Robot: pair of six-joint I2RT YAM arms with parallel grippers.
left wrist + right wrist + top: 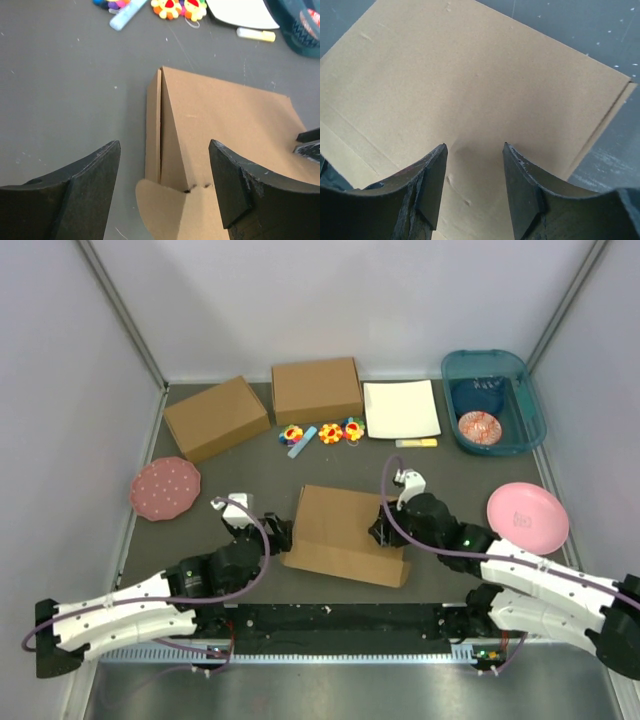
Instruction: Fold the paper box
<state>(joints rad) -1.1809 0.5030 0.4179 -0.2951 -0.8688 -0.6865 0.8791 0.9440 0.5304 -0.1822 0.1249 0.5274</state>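
The paper box [345,535] is a shallow brown cardboard mailer lying in the middle of the mat, its lid down but its front flap not tucked in. My left gripper [278,533] is at its left edge. In the left wrist view, the left gripper [165,150] is open, and the box's side wall [153,135] and a rounded tab [165,205] lie between the fingers [95,175] without touching them. My right gripper [385,525] is over the box's right part. Seen from the right wrist, the right gripper [474,146] is open, fingertips [437,165] down on the flat lid [470,75], a slight dent between them.
Two ready-made brown boxes [216,417] [316,390] stand at the back, beside a white sheet [401,408] and a teal bin [492,400]. Small colourful toys [322,432] and a yellow marker [415,443] lie behind the paper box. A dotted pink plate [165,488] lies left, a pink plate [527,516] right.
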